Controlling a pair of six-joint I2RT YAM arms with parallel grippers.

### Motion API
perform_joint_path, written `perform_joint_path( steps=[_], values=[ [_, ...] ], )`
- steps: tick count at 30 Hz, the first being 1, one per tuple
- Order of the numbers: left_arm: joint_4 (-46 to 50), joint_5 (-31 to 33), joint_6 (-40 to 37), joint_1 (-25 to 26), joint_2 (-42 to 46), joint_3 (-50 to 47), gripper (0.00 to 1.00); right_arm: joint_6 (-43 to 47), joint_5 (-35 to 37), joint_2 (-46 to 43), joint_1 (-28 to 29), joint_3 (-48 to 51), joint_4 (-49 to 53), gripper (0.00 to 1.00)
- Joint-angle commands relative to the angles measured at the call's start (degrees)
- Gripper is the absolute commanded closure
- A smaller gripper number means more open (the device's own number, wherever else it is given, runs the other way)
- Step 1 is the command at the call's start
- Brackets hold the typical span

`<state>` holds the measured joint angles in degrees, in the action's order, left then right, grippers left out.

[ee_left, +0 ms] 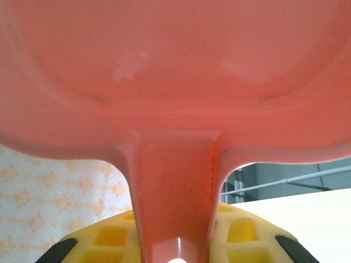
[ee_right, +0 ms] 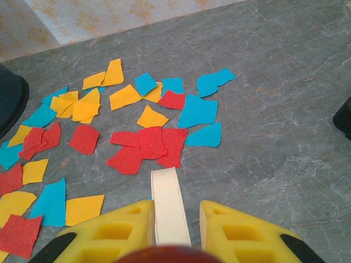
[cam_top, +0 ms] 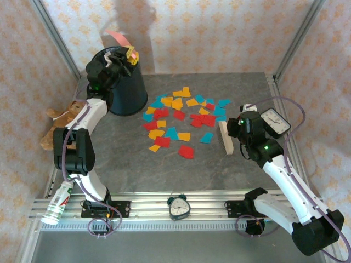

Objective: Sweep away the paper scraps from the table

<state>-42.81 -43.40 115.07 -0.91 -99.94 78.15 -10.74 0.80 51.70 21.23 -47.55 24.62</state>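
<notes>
On the table (cam_top: 219,175), just right of the black bin (cam_top: 123,90), paper scraps (cam_top: 178,118) are spread; a pink dustpan (ee_left: 175,82) is pinched by the left tool (ee_left: 175,235) above the bin, a cream bar (ee_right: 167,192) by the right tool (ee_right: 175,213) just right of the scraps; sweeping is judged unbegun, the dustpan to be lowered first.

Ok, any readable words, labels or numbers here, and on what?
No text reads clearly.
Bottle: red label print, too blurred to read.
Front clock: dial numerals too small to read.
Right clock: dial numerals too small to read.
</notes>
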Motion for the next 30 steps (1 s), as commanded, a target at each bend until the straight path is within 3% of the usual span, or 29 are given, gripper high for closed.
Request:
perform_joint_path(
  steps=[1, 6, 11, 13, 22, 25, 30],
  values=[
    [-4.33, 0.34, 0.75, -0.66, 3.17, -0.38, 1.00, -0.71, 0.04, -0.23, 0.14, -1.05, -1.83, 1.00],
    [4.98, -2.28, -8.55, -0.85, 5.15, 1.84, 1.00, -1.34, -0.91, -0.46, 0.11, -0.97, -2.62, 1.00],
    [28.83, -2.83, -29.25, -0.83, 10.10, 5.13, 1.00, -2.43, -1.84, -0.51, 0.06, -0.70, -3.99, 1.00],
    [40.92, -0.90, -39.95, -0.77, 12.41, 7.06, 1.00, -3.00, -2.85, -0.30, 0.07, -0.61, -4.70, 1.00],
    [71.36, 8.06, -70.75, 1.09, 18.99, 10.37, 1.00, -7.86, -11.77, 2.73, 0.10, -0.09, -12.59, 1.00],
    [81.53, 14.88, -81.77, 4.23, 20.98, 11.21, 1.00, -10.61, -16.51, 5.11, 0.10, 0.26, -17.21, 1.00],
    [90.18, 21.38, -94.35, 9.73, 24.38, 9.24, 1.00, -14.31, -22.73, 10.09, 0.14, -0.22, -23.43, 1.00]
  ],
)
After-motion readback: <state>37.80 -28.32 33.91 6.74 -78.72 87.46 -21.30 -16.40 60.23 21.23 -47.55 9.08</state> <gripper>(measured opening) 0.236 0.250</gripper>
